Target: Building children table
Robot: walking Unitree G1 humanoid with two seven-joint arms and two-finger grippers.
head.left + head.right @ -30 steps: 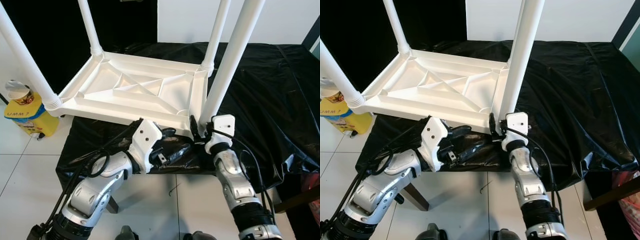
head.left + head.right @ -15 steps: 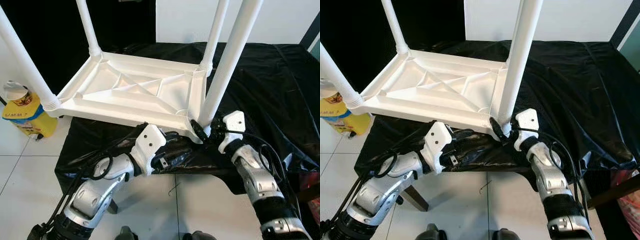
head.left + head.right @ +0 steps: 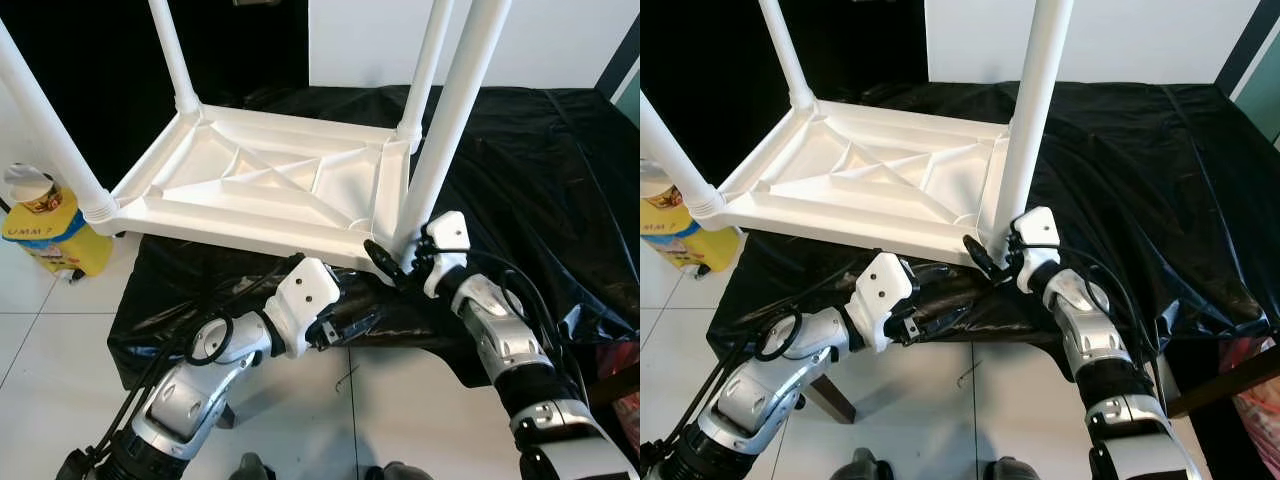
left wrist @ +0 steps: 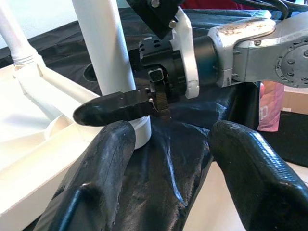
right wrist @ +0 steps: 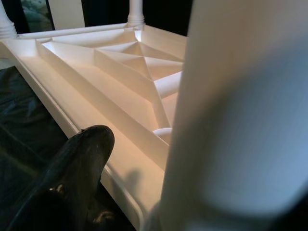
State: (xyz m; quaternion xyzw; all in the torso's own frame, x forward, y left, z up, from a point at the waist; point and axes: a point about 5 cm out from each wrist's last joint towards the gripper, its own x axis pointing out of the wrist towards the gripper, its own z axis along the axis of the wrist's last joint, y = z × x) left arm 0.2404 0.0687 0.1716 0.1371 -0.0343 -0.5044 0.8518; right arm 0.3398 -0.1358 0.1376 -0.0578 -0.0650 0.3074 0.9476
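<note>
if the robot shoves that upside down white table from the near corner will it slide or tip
Likely slide: the white table lies flat on its top, a wide base, on glossy black sheeting that looks slick and may bunch. It looks like hollow ribbed plastic, so probably light. The tall legs could lever it if pushed high; the right hand sits low by the near leg.

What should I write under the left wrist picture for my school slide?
Open left gripper faces the right gripper at the base of a white table leg, over black cloth.

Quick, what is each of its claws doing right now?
Left gripper: open, holding nothing, above the black-covered edge.
Right gripper: at the base of the upturned white plastic table's near leg; grip cannot be told.
</note>
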